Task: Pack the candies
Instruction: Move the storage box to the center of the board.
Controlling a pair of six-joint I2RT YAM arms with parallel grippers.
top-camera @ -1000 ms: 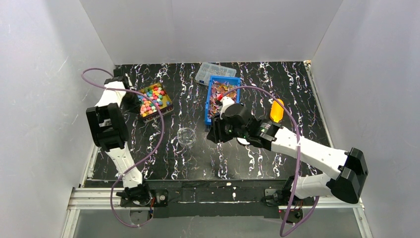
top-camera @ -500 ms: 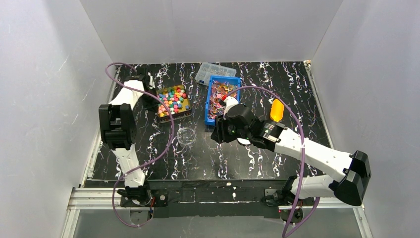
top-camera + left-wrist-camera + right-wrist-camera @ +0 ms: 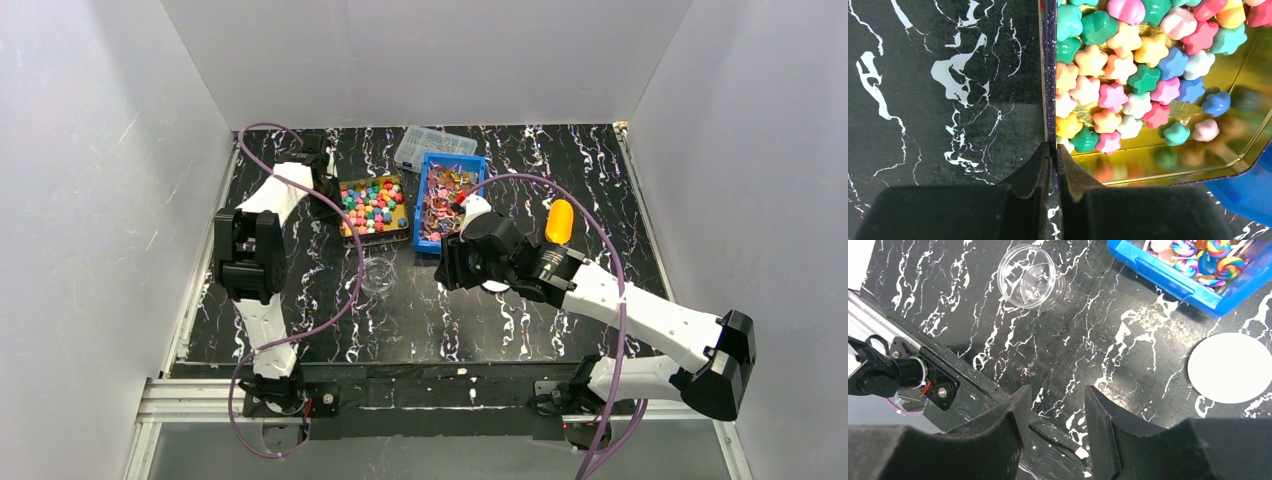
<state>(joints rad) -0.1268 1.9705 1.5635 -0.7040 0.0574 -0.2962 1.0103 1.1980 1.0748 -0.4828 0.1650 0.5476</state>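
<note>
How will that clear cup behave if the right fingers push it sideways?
The clear cup looks empty and thin-walled, so probably light: it should skid easily. It seems wide and low, so tipping looks less likely. Its round wall may slip sideways off the right fingers.

We see our left gripper (image 3: 1052,150) pinching the dark side wall of the tin (image 3: 1048,75), jaws nearly together. Star-shaped candies (image 3: 1128,65), pink, green, blue, yellow and orange, crowd its gold floor. A blue bin (image 3: 1243,192) touches its lower right corner.

1 tin (image 3: 380,233), 1 bin (image 3: 421,212) — 1 clr cup (image 3: 377,275)
</note>
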